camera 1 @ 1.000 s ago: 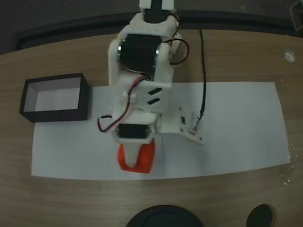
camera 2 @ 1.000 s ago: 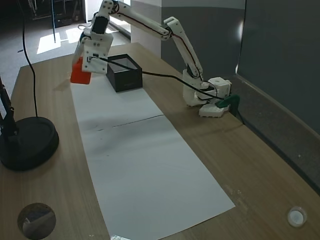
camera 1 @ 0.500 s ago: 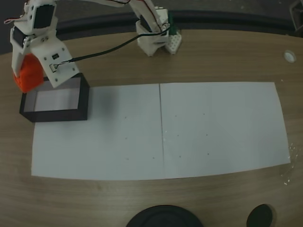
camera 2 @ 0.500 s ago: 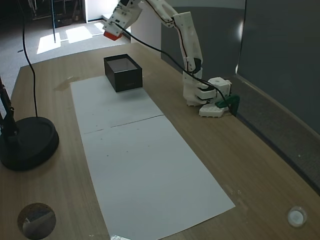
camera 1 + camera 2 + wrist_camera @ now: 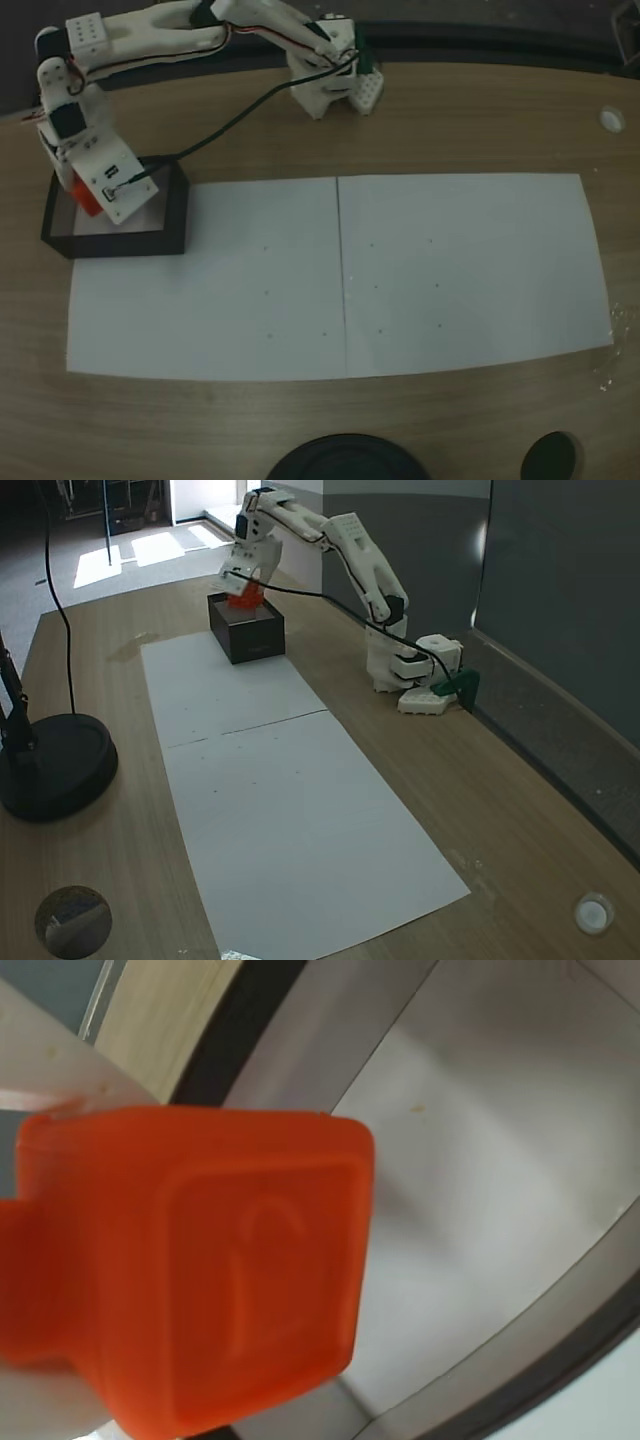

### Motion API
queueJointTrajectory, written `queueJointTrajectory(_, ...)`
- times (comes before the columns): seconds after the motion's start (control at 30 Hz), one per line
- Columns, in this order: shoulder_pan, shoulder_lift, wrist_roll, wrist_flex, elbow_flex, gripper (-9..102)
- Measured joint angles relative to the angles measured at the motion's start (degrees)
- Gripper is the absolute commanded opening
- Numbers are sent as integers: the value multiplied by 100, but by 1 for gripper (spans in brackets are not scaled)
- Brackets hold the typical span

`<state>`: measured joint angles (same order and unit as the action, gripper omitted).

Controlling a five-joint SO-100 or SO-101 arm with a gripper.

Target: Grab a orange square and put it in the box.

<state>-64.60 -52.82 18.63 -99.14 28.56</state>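
Your gripper [image 5: 88,196] holds the orange square [image 5: 200,1270] clamped just above the box [image 5: 170,235] interior.

wooden table [image 5: 480,120] with white paper [image 5: 450,270], black box [image 5: 170,235]

Workshop: wooden bench [image 5: 520,810], robot arm [image 5: 340,540]

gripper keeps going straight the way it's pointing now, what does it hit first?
Most likely the pale floor of the box. The gripper points down into the box with the orange cube held between its jaws, so the cube would touch first. How much gap remains is unclear.
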Motion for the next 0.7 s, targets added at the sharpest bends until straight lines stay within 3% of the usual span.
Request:
queueJointTrajectory(0.17,62,211,0,9,0,9)
queueJointTrajectory(0.4,114,246,-35,62,0,37)
queueJointTrajectory(0.7,756,-492,-554,35,-360,30)
